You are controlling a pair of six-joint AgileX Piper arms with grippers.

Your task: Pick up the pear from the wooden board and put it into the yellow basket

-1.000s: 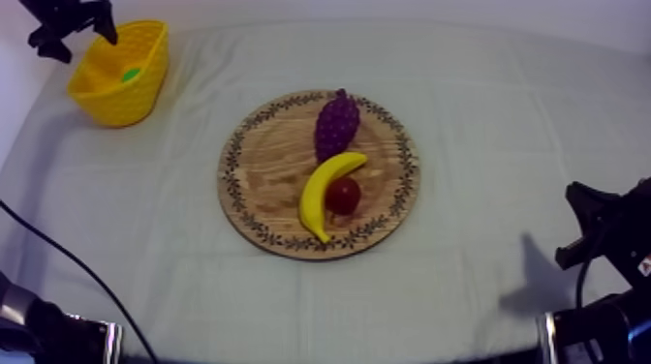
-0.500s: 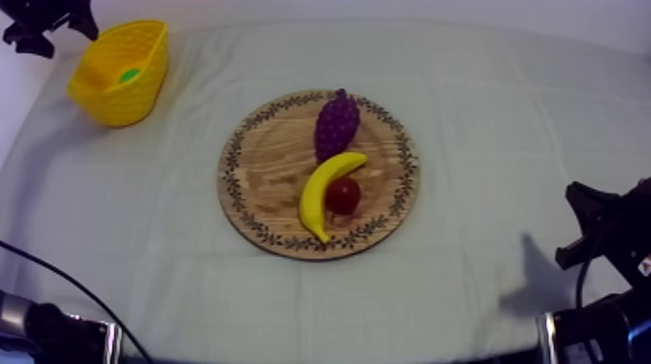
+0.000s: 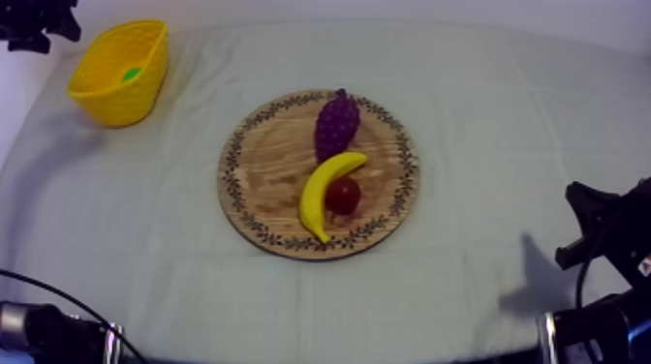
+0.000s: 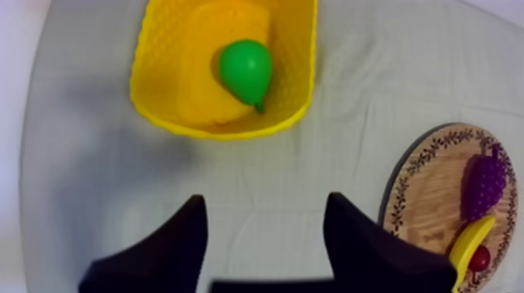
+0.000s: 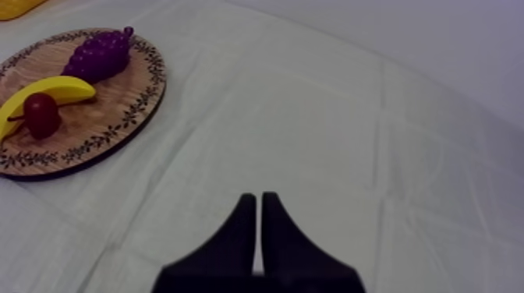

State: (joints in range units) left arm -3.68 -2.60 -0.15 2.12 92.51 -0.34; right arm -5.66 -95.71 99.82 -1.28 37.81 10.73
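1. Noted the right gripper (image 5: pixel 258 196) low at the right edge of the top view, fingers pressed together as a narrow wedge on nothing, well apart from the wooden board (image 3: pixel 271 165).
2. Found the board at centre frame carrying 3 toys: a banana (image 3: pixel 325 194), a bunch of grapes (image 3: pixel 336 124) and a small red fruit (image 3: pixel 342 195) touching the banana. None of them was the pear.
3. Located the pear (image 4: pixel 246 70) inside the yellow basket (image 4: pixel 226 128), at the upper left of the top view, lying on the basket's floor, touched by neither gripper.
4. Saw the left gripper (image 4: pixel 265 199) at the far upper-left corner, just beside the basket, fingers spread apart with nothing between them.
5. Placed the pear straight ahead of the left fingers, beyond the basket's near rim, long axis roughly in line with the gap, narrow end toward the fingers. Reckoned the left arm much the nearer of the 2.
6. Judged the placing done. The next move looked to need only a clean retreat from the basket's rim.
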